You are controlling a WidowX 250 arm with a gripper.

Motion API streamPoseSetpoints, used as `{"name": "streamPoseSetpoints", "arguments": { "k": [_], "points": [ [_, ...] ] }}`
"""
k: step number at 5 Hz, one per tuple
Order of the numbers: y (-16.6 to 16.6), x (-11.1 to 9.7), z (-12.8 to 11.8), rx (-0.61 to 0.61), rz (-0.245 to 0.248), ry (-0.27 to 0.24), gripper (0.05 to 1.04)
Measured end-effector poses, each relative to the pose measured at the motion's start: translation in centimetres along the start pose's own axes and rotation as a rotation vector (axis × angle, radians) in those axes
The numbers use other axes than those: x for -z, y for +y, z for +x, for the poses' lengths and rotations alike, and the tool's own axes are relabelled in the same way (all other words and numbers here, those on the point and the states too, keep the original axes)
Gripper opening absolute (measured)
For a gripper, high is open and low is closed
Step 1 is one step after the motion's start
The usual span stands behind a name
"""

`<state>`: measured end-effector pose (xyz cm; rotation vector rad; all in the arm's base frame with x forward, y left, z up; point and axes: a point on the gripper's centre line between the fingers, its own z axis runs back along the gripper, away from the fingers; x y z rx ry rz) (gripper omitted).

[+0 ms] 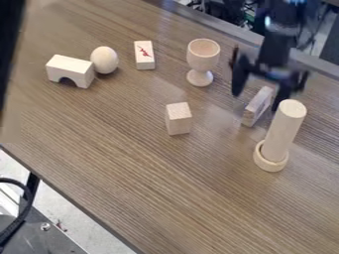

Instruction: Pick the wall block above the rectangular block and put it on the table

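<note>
The black gripper [256,100] hangs at the upper right, its two fingers spread apart. A thin, flat wooden block [257,106] stands on its narrow side on the table [165,198], below and between the fingers; whether they touch it I cannot tell. Left of it, nearer the middle, is a small upright rectangular block [178,119]. Another small rectangular block [144,55], with a red mark on top, lies farther back on the left. Which of these is the wall block is not clear to me.
Close to the gripper's right finger, a wooden cylinder [285,129] leans inside a ring [270,161]. A wooden goblet [201,62] stands to the gripper's left. At the upper left are a ball [104,60] and an arch block [71,71].
</note>
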<state>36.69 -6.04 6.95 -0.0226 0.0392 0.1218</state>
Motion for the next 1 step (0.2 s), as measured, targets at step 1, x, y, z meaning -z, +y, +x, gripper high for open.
{"name": "streamPoseSetpoints", "arguments": {
  "k": [1],
  "points": [
    [2.21,-4.86,-1.52,-0.084,-0.021,-0.066,0.998]
  ]
}}
